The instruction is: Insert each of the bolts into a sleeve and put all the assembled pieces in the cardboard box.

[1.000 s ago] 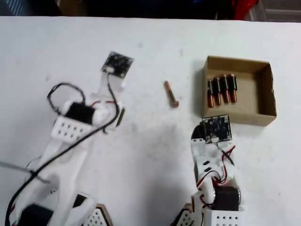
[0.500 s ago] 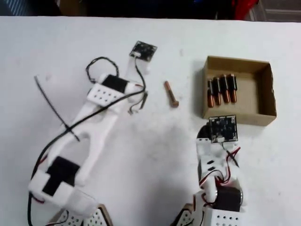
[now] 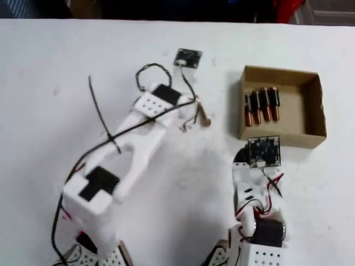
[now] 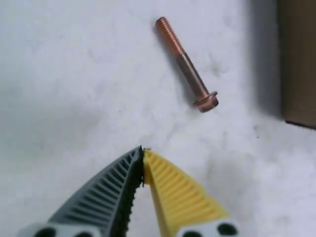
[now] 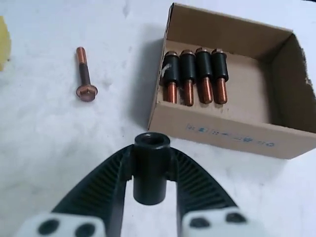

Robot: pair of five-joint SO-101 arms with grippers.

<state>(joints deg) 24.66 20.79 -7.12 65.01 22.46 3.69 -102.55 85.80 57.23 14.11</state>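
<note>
cardboard box [image 3: 299, 113] toward table's far-right corner, four assembled pieces [image 3: 262, 106] side by side inside | loose bolt [image 4: 187, 65] flat on table beside box | left gripper [image 4: 143, 153] clenched empty near bolt | right gripper [image 5: 151, 150] grasping sleeve [image 5: 149, 175] by box's near wall

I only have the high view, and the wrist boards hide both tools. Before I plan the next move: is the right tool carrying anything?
Observer: Yes. The right tool is shut on a black sleeve, with no bolt in its bore.
Operator: And the left tool?
Observer: The left tool is shut and empty. Its tips are short of the loose bolt and do not touch it.
</note>
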